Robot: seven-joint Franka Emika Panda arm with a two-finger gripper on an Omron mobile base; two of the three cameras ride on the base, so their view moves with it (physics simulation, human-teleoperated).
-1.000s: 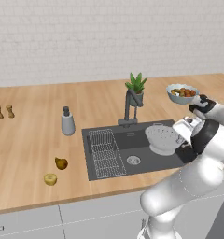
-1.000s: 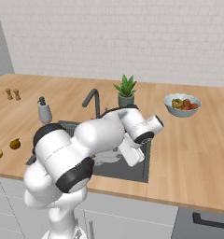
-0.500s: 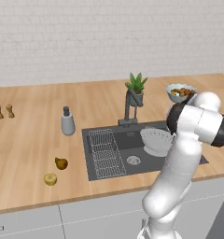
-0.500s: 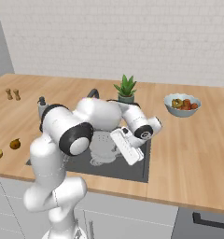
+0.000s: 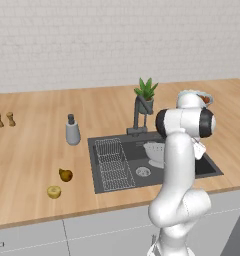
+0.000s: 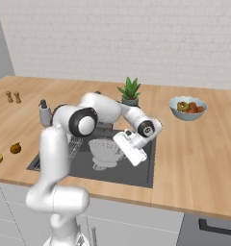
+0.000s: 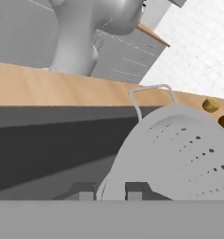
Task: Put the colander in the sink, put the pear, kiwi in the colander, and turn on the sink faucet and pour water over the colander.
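Swinging round since a second ago, our arm has the tool (image 6: 138, 158) low by the colander (image 6: 105, 150) in the sink (image 6: 144, 174); grip unclear. We judge step one closing. Next, pear (image 5: 66, 175) and kiwi (image 5: 54, 192), left on the table (image 5: 32, 150).

A long light-wood worktop (image 5: 37, 150) is backed along its far edge by a white brick-patterned wall (image 5: 92, 40). Pale grey cabinet fronts (image 5: 32, 242) are seen beneath the worktop's near edge, and a dark handle (image 6: 218, 227) is fitted below its right corner. Even, soft lighting is cast throughout.
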